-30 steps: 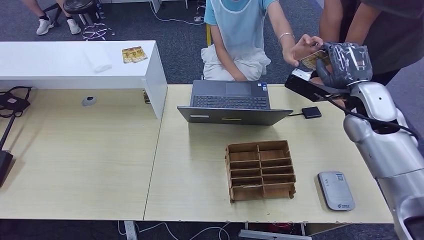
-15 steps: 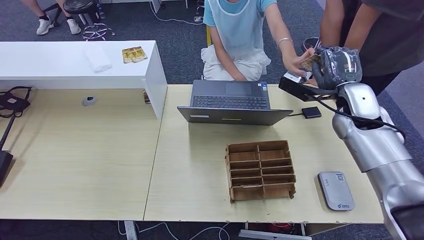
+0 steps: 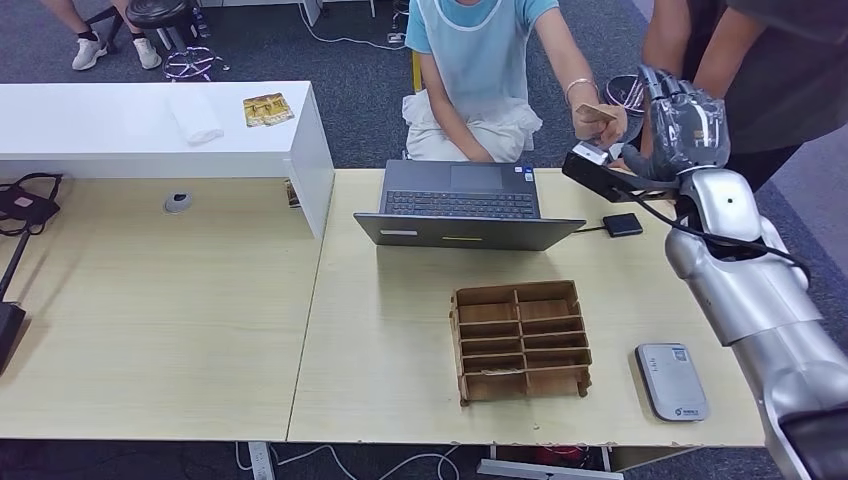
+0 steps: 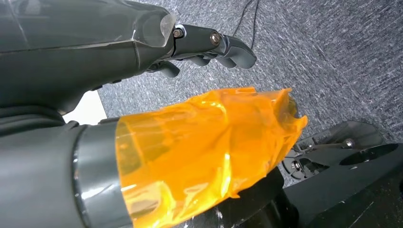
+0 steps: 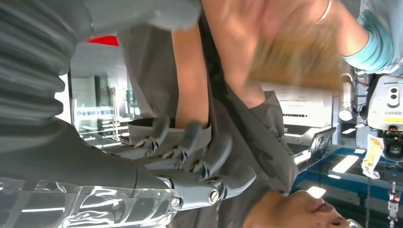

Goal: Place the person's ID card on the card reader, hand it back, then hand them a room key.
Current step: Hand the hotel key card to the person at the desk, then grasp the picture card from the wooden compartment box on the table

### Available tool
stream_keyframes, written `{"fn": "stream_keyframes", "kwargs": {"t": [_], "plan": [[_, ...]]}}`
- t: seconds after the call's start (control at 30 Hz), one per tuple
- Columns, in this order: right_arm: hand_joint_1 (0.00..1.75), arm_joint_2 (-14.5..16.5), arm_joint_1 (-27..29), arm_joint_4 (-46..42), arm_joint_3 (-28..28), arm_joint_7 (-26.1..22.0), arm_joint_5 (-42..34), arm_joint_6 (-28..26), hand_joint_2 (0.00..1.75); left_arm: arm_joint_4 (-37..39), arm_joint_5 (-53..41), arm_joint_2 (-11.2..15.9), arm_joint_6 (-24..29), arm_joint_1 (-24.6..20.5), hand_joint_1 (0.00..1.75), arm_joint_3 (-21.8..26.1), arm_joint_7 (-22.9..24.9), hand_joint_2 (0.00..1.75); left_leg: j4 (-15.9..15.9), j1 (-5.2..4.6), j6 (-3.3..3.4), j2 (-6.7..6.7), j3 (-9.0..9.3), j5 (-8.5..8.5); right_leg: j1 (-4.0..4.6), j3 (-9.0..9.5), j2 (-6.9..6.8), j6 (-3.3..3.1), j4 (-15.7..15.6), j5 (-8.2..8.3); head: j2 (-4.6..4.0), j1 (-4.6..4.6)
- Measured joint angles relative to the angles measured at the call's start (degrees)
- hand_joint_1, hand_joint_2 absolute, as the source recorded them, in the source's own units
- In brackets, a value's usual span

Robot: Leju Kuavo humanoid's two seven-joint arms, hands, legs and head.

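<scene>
The tan ID card (image 3: 598, 111) is pinched in the hand (image 3: 597, 122) of a person in a light blue top, raised above the far edge of the table (image 3: 400, 330) and just beside the robot's right hand (image 3: 685, 120). In the right wrist view the card (image 5: 297, 59) is a blur, so no print on it can be read. The right hand's fingers (image 5: 190, 142) are spread apart and hold nothing; a clear film wraps the hand.

The left hand (image 4: 157, 42) hangs over grey carpet, its thumb covered in orange film (image 4: 204, 147); its fingers (image 4: 223, 45) are held out nearly straight, holding nothing.

On the table near the right arm lies the grey card reader (image 3: 672, 380), with a small blue logo too small to read. To its left stands a brown divided tray (image 3: 520, 340), and beyond that an open laptop (image 3: 462, 205) with a small black box (image 3: 623, 224) cabled beside it. A white counter (image 3: 150, 130) at the left carries a yellow packet (image 3: 268, 108) whose writing is illegible.
</scene>
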Motion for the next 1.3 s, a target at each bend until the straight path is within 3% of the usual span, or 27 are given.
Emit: {"fn": "stream_keyframes", "kwargs": {"t": [0.37,0.57,0.73,1.0,1.3], "plan": [[0.00,-0.67,2.97,-3.22,-4.41,-0.80,-2.34,-4.04,1.75,0.00,0.59,0.02,0.18,0.04,0.00,0.00,-0.19,0.00,0.01,0.00,0.00,0.00,0.01,0.00,0.00,-0.02,0.00,0.00,0.00,0.00,0.00,-0.01],[0.00,-1.27,10.22,-12.78,-11.44,-4.83,-12.97,-9.23,1.75,0.00,1.68,0.02,0.48,0.27,0.00,0.00,-0.93,0.00,0.00,0.00,0.00,-0.02,-0.02,-0.01,0.00,-0.02,-0.01,0.00,0.00,-0.01,0.00,-0.01],[0.00,-1.23,16.75,-21.65,-17.92,-9.39,-22.53,-9.90,1.75,0.00,2.85,0.04,0.58,0.60,0.00,0.02,-1.51,0.00,0.00,0.01,0.00,-0.02,-0.03,-0.01,0.00,-0.03,-0.02,-0.01,-0.01,-0.01,0.00,-0.01],[0.00,-0.79,30.81,-37.28,-27.94,-18.71,-44.37,0.87,1.75,0.00,6.20,0.10,1.20,1.05,0.00,0.11,-2.84,0.00,-0.01,0.01,0.00,-0.13,-0.06,-0.02,0.00,-0.03,-0.08,0.00,-0.01,-0.03,-0.01,-0.01],[0.00,0.37,47.67,-50.42,-34.72,-25.48,-53.80,9.37,1.75,0.00,8.86,0.39,1.59,1.39,0.00,0.92,-4.13,0.00,-0.02,0.02,0.00,-0.16,-0.08,-0.05,0.01,-0.06,-0.15,0.02,-0.03,-0.08,0.00,-0.01]]}}
